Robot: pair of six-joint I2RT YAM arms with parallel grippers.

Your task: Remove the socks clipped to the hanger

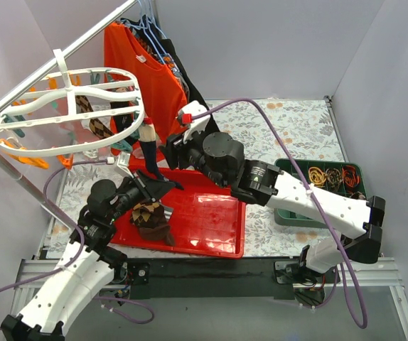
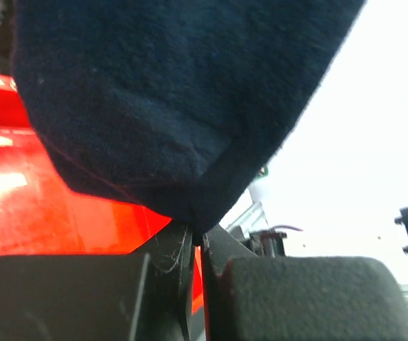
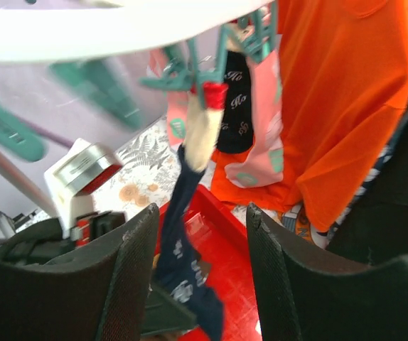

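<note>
Floral cloth covers the table (image 1: 296,128) under a red tray (image 1: 204,213). Above the tray's left end hangs the hanger (image 1: 62,106). A navy sock (image 1: 151,156) runs near-upright from its clip, toe down over the tray, pinched by the left gripper (image 2: 197,245). Beside it, the right gripper (image 3: 200,220) is spread. An argyle sock (image 1: 151,217) lies in the tray, seemingly bunched.

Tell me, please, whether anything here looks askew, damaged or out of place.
The navy sock stands out: its cuff is clipped to the hanger, while the left gripper is shut on its lower end above the red tray, so it hangs slanted rather than straight down. Nothing looks spilled or damaged.
</note>
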